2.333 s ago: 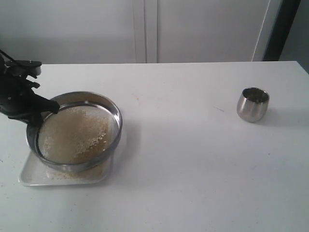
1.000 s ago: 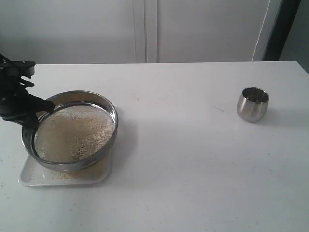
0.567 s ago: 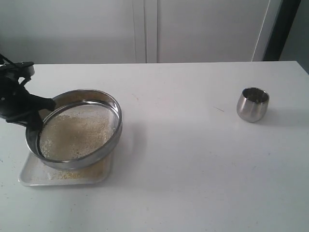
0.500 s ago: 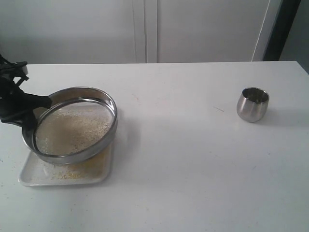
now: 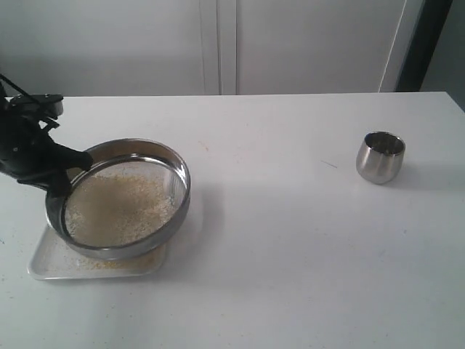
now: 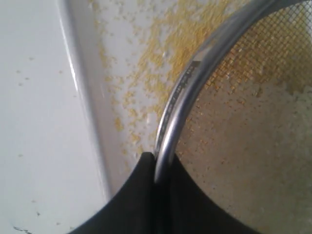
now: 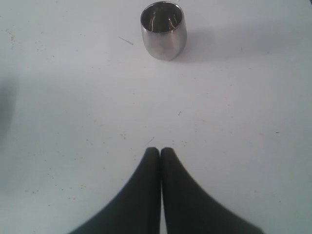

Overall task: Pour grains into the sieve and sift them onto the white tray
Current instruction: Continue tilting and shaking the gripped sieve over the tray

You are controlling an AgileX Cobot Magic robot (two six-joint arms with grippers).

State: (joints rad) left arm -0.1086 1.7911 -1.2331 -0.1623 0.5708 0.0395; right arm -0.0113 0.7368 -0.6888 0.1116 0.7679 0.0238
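Observation:
The round steel sieve (image 5: 179, 190) hangs just over the white tray (image 5: 42, 263) at the table's left. Pale grains (image 5: 120, 207) cover its mesh, and fine yellow granules (image 5: 109, 262) lie on the tray beneath. My left gripper (image 5: 69, 163) is shut on the sieve's far-left rim. In the left wrist view the black fingers (image 6: 141, 195) pinch the steel rim (image 6: 185, 92), with yellow granules (image 6: 165, 48) scattered on the tray (image 6: 87, 112) and grains (image 6: 297, 92) on the mesh. My right gripper (image 7: 160, 151) is shut and empty above bare table, out of the exterior view.
A small rounded steel cup (image 5: 380, 156) stands upright at the right of the table, also seen ahead of the right gripper as the cup (image 7: 163, 29). A white wall runs behind the table's far edge.
The left gripper has shaken the sieve left and back to the right over the tray. The grains have spread across the mesh. The right gripper and the cup have not moved.

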